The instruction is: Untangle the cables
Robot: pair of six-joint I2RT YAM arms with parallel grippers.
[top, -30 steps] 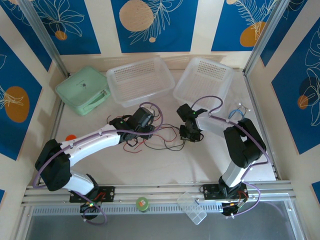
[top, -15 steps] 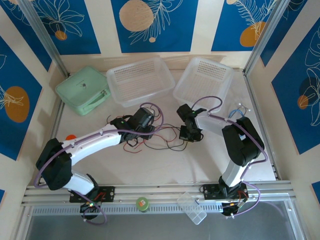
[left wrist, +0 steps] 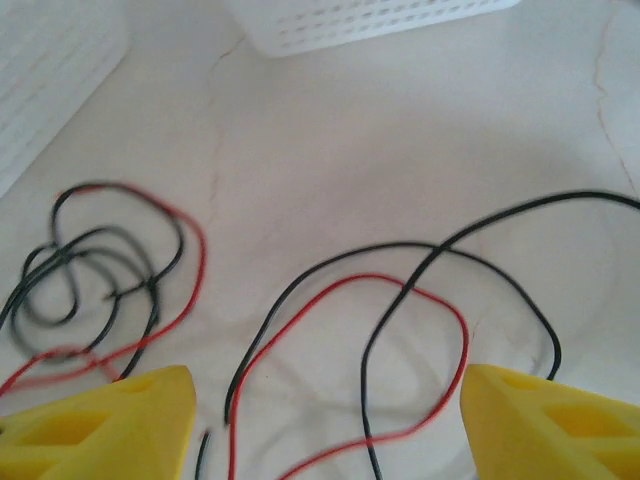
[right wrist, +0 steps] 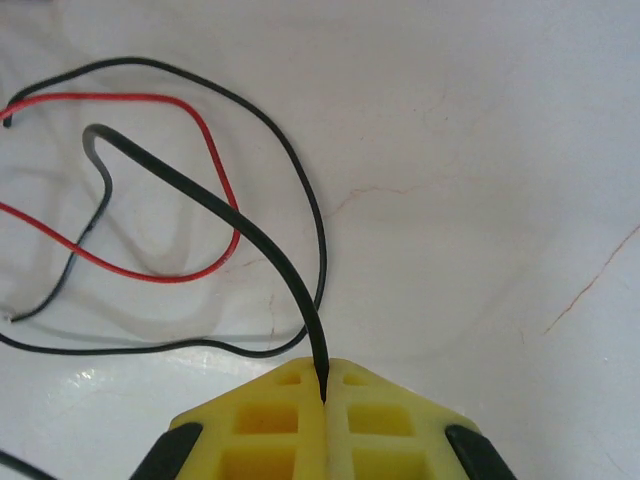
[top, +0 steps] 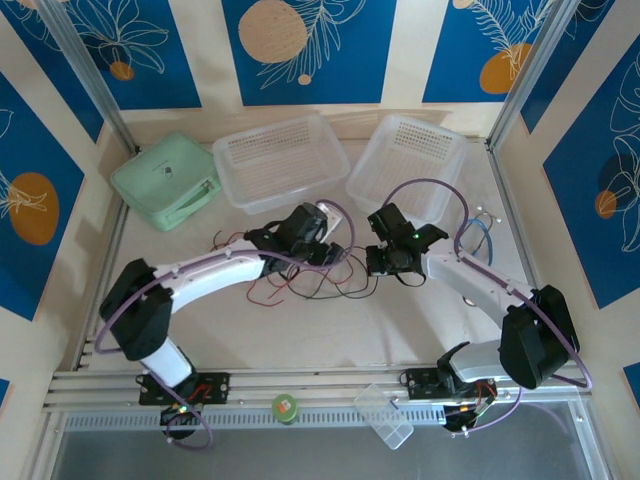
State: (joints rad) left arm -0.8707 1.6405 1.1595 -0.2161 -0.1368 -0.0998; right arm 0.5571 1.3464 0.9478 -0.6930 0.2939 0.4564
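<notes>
Over the last second both arms have swung away from the near edge. The right gripper [right wrist: 323,395] has clamped on a black cable [right wrist: 220,205], and the left gripper [left wrist: 322,415] has spread its fingers, empty, above the red and black cables [top: 300,285] on the table [top: 400,330]. A pull-apart looks ready. In the top view the arms hide where the pinched strand runs. The left loops are blurred in the left wrist view.

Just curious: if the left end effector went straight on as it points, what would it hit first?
Likely the red and black cables lying between its open fingers, then the table; depth is unclear.
</notes>
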